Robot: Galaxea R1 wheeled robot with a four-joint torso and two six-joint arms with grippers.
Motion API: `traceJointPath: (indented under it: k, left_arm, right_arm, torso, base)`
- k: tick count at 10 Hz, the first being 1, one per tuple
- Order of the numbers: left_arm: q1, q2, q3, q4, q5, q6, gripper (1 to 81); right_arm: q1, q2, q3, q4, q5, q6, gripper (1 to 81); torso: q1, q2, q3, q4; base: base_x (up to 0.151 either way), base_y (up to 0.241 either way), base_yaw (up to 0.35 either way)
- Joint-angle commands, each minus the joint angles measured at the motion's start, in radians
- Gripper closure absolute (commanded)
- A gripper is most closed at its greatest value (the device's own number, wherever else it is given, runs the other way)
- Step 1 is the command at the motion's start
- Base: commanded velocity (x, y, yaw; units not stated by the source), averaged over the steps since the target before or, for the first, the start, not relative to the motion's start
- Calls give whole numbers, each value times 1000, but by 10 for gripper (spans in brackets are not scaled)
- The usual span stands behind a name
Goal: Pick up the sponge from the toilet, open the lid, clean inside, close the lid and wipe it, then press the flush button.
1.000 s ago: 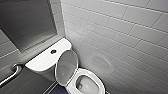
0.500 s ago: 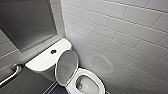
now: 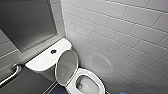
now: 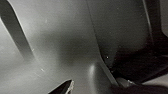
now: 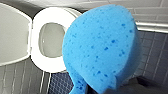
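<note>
Toilet [image 3: 99, 84] lid [image 3: 65, 65] raised against tank; flush button [image 3: 53, 51] at tank-top centre. Right gripper [image 5: 110, 87] pinches blue sponge [image 5: 100, 47] (pitted, rounded). Left gripper [image 4: 63, 88] grip: cannot tell.

White tiled wall [image 3: 120, 30] meets grey wall [image 3: 5, 47] bearing grab bar [image 3: 11, 75].

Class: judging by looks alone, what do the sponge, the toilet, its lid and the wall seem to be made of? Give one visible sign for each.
Sponge: soft blue foam, matt, speckled with open pores.
Toilet: likely glazed ceramic, white and glossy with soft highlights.
Lid: probably smooth plastic, thin, white, slightly shiny.
Wall: pale glazed tiles, seemingly ceramic, with darker grout lines between them.
</note>
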Motion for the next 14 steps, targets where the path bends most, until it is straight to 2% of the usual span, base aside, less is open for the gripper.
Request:
traceJointPath:
  k: [1,2,3,5,8,10,12,13,14]
  left_arm:
    - [-2,-208,399,-71,39,5,10]
    - [1,-265,492,-74,11,5,10]
    - [3,-297,534,-75,9,5,10]
    - [3,-303,529,-89,14,4,10]
    - [11,-302,527,-97,18,5,10]
    - [15,-299,530,-97,12,5,10]
    - [17,-297,532,-98,18,5,10]
    - [20,-297,532,-98,17,4,10]
    - [23,-294,532,-98,14,5,10]
  right_arm:
    - [252,-10,-44,53,-141,-59,811]
    - [292,23,-74,53,-169,-59,811]
    - [336,62,-110,56,-234,-55,811]
    - [393,139,-190,56,-265,-53,811]
    - [448,244,-276,53,-268,-53,811]
    - [487,331,-347,55,-331,-53,811]
    - [534,386,-388,59,-350,-53,811]
    - [548,405,-396,61,-350,-53,811]
    - [557,425,-402,55,-350,-53,811]
  torso:
    - [0,0,0,0]
    - [0,0,0,0]
    - [0,0,0,0]
    - [0,0,0,0]
    - [0,0,0,0]
    - [0,0,0,0]
    - [0,0,-1,0]
    - [64,-100,-1,0]
    - [65,-101,-1,0]
  base:
    - [0,0,0]
    - [0,0,0]
    - [0,0,0]
    - [0,0,0]
    - [0,0,0]
    - [0,0,0]
    - [0,0,0]
    - [0,0,0]
    - [0,0,0]
